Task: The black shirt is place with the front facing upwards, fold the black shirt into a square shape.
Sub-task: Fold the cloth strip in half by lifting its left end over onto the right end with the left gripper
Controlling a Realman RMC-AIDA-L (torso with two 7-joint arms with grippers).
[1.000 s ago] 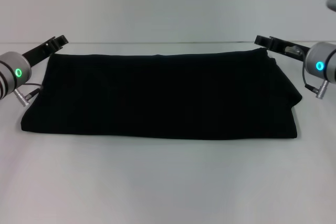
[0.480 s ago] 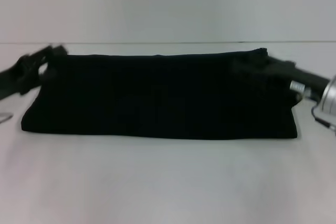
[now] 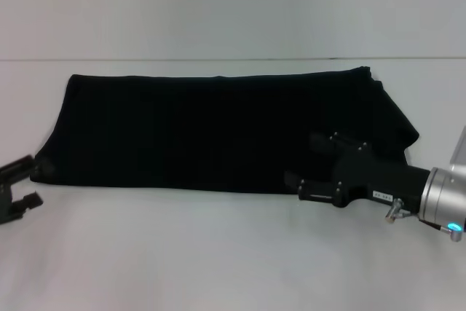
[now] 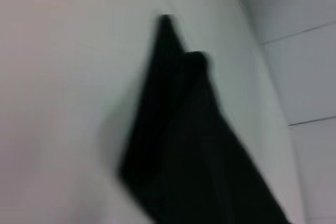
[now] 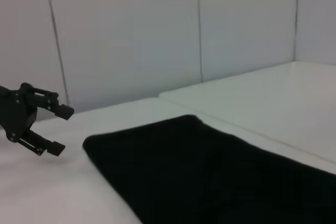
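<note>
Item: large plain black cloth shirt (image 3: 218, 132), folded into a wide band lying flat across the white tabletop (image 3: 218, 253), print hidden.

Left claw (image 3: 20, 196): fingers apart, empty, just off the band's near-left corner.

Right claw (image 3: 309, 169): over the near-right edge; fingers apart, empty.

Placement suggests both ends are being approached for a crosswise fold.

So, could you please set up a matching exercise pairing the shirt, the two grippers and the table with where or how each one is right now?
Things:
1. folded plain black cloth shirt
2. left gripper
3. right gripper
4. white table

States:
A. over the shirt's near right part
B. bears the shirt
C. jaws open, off the shirt's near left corner
D. lies as a long wide band

Pairs: 1-D, 2-C, 3-A, 4-B
</note>
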